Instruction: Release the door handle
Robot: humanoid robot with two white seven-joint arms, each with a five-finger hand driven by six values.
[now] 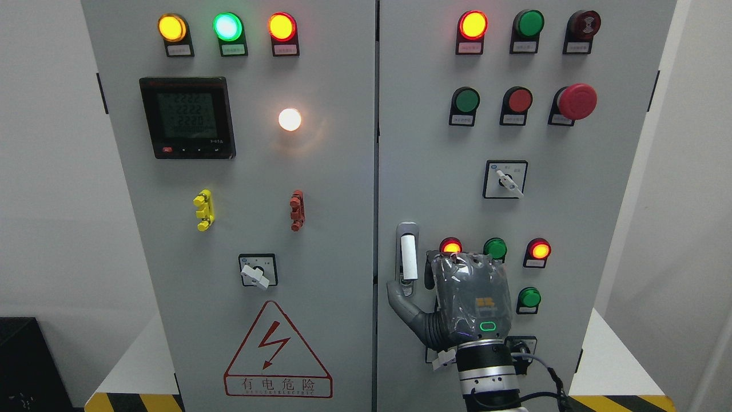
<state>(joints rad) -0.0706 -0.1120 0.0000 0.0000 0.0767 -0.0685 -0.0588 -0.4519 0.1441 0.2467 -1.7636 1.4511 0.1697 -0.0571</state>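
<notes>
The white door handle (409,258) stands upright in its grey mount on the right cabinet door (600,229), close to the centre seam. My right hand (457,297), wrapped in clear plastic, comes up from the bottom edge and sits just right of the handle with its back toward me. Its thumb (400,297) spreads out to the left, with the tip at the foot of the handle mount. The fingers (430,268) point at the panel beside the handle, and none wraps around it. The whole white grip shows uncovered. The left arm is out of view.
Lit red and green indicator lamps (494,248) sit directly above and right of the hand. A rotary switch (505,179) and a red emergency button (576,101) are higher up. The left door (343,257) carries a meter, a switch and a hazard triangle.
</notes>
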